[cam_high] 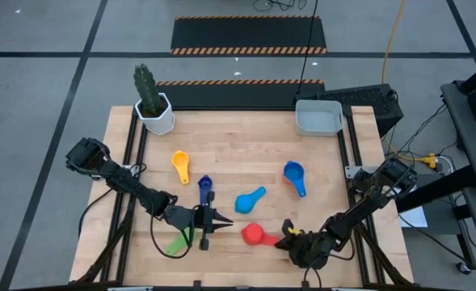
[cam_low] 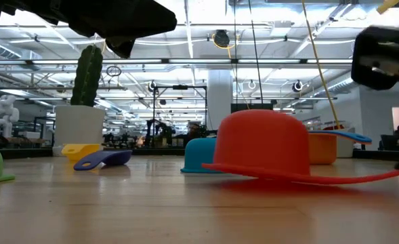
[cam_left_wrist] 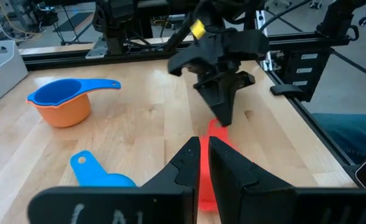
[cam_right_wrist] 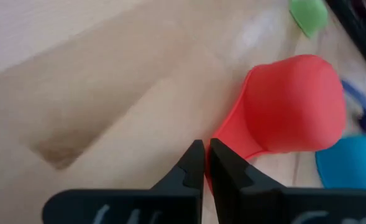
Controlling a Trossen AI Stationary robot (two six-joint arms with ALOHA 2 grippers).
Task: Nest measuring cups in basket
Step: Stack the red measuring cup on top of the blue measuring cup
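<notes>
The red measuring cup (cam_high: 254, 234) lies upside down on its rim (cam_low: 260, 142), with its handle pointing toward the table's right edge. My right gripper (cam_high: 284, 234) is shut and points down at the free end of that handle (cam_left_wrist: 215, 127). My left gripper (cam_high: 225, 220) is shut and hovers just left of the red cup, touching nothing. The green cup (cam_high: 175, 242) lies near the left arm. The yellow cup (cam_high: 181, 164), the dark blue cup (cam_high: 205, 190) and a light blue cup (cam_high: 250, 200) lie mid-table. A blue cup sits nested in the orange cup (cam_left_wrist: 61, 102). The grey basket (cam_high: 318, 117) stands at the far edge. My right gripper comes from above, slanting in from the table's right, with its shut fingertips (cam_right_wrist: 195, 155) beside the free end of the red cup's handle (cam_right_wrist: 229, 146). I cannot tell whether they touch it. The cup rests dome up on the table.
A white pot with a cactus (cam_high: 155, 113) stands at the far left corner. Bare wood lies between the basket and the cups, and along the table's near edge. Black rails run along the table's left and right sides.
</notes>
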